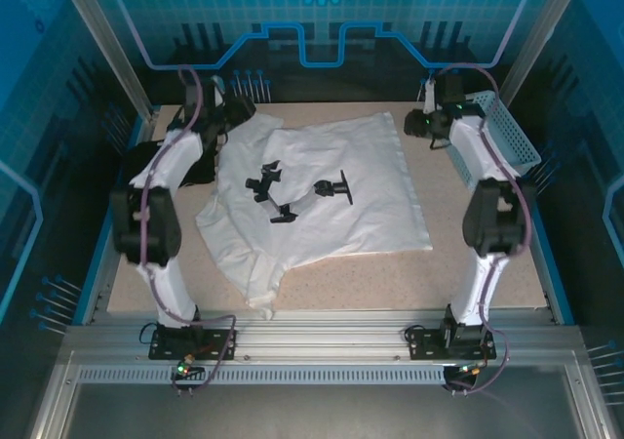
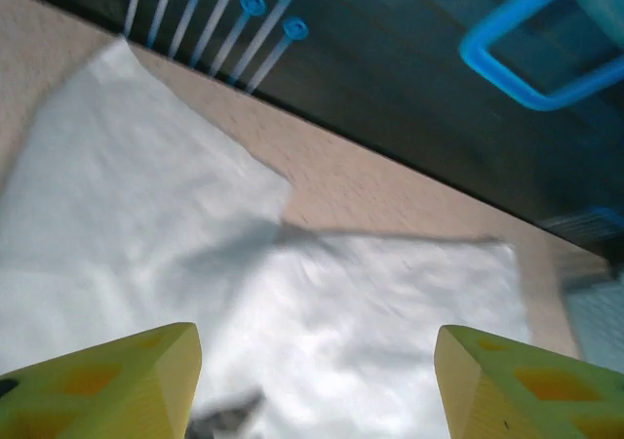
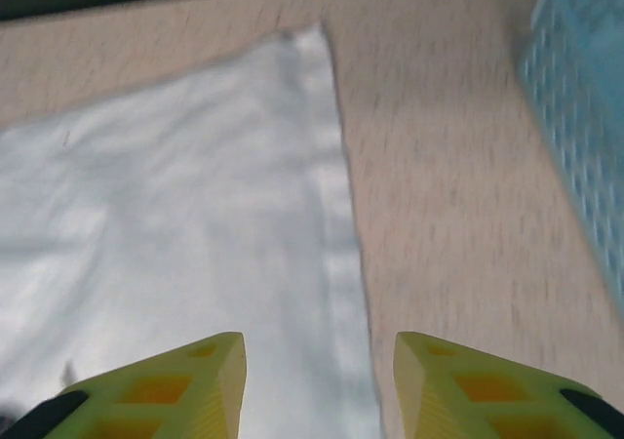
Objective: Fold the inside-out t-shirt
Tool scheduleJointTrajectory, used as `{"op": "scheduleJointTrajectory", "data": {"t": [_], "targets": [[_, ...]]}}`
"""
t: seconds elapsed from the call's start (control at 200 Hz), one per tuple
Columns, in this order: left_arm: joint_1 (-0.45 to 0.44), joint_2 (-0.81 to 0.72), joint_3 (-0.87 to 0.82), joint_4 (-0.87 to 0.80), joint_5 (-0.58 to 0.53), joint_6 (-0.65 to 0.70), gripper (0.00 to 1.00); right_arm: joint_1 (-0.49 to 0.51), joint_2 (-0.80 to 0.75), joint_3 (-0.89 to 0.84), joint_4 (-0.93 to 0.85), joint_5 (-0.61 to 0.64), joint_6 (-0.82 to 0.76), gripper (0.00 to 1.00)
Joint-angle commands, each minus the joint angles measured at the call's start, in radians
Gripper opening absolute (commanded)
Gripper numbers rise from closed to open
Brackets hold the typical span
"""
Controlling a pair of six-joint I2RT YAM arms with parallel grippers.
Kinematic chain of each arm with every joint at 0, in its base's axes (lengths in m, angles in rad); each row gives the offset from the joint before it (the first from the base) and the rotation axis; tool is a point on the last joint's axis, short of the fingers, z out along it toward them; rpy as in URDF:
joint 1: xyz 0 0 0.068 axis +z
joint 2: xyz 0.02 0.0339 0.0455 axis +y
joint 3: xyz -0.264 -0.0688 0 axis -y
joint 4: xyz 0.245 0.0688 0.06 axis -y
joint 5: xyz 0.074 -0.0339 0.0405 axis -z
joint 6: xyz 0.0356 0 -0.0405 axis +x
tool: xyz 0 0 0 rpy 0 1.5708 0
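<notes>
Top external: t-shirt (image 1: 322, 195) lies spread mid-frame, long axis roughly left to right.
I see both jaws wide, empty: left gripper (image 2: 317, 361) at its upper-left corner, right gripper (image 3: 317, 346) at its upper-right.

the t-shirt (image 1: 375, 190) is looking like soft, matt cloth — the table (image 1: 468, 263) is showing a speckled matt top, the basket (image 1: 512, 141) perforated plastic.
</notes>
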Motion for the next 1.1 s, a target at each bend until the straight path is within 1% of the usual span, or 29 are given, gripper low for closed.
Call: {"op": "scheduleJointTrajectory", "data": {"t": [0.0,0.05,0.105,0.185,0.245,0.29,0.39,0.45,0.52,0.58,0.655,0.76,0.815,0.87,0.965,1.091], "targets": [[-0.048,-0.180,-0.278,0.235,0.063,-0.175,0.66,0.023,-0.181,-0.242,-0.023,-0.063,0.064,0.46],[-0.064,-0.241,-0.388,0.252,0.105,-0.197,0.66,0.025,-0.253,-0.346,-0.040,-0.086,0.075,0.47],[-0.086,-0.307,-0.479,0.223,0.130,-0.199,0.66,0.026,-0.332,-0.461,-0.050,-0.114,0.099,0.47],[-0.126,-0.398,-0.604,0.175,0.141,-0.152,0.67,0.033,-0.429,-0.616,-0.038,-0.183,0.137,0.47],[-0.148,-0.462,-0.686,0.134,0.129,-0.118,0.68,0.055,-0.464,-0.698,-0.018,-0.218,0.161,0.47],[-0.152,-0.504,-0.749,0.120,0.122,-0.104,0.69,0.085,-0.458,-0.731,0.009,-0.261,0.165,0.46],[-0.150,-0.582,-0.839,0.080,0.079,-0.070,0.69,0.151,-0.349,-0.733,0.071,-0.386,0.195,0.45],[-0.148,-0.608,-0.858,0.028,0.047,-0.038,0.71,0.171,-0.267,-0.727,0.091,-0.429,0.219,0.44],[-0.133,-0.627,-0.882,-0.035,0.010,-0.021,0.73,0.174,-0.202,-0.725,0.091,-0.426,0.227,0.42],[-0.103,-0.647,-0.919,-0.059,0.012,-0.033,0.73,0.162,-0.175,-0.728,0.079,-0.395,0.228,0.42],[-0.072,-0.678,-0.963,-0.073,0.021,-0.058,0.73,0.133,-0.157,-0.728,0.062,-0.393,0.223,0.42],[-0.067,-0.707,-1.008,-0.069,0.020,-0.082,0.74,0.072,-0.153,-0.727,0.053,-0.384,0.223,0.42],[-0.069,-0.695,-1.030,-0.031,0.037,-0.103,0.74,0.039,-0.146,-0.718,0.052,-0.372,0.229,0.42],[-0.069,-0.658,-1.032,-0.004,0.052,-0.116,0.74,0.007,-0.133,-0.705,0.062,-0.391,0.240,0.42],[-0.072,-0.570,-1.010,0.049,0.091,-0.118,0.74,-0.031,-0.112,-0.658,0.041,-0.335,0.232,0.41],[-0.072,-0.452,-0.965,0.088,0.095,-0.104,0.74,-0.095,-0.096,-0.611,0.054,-0.308,0.241,0.40]]}}
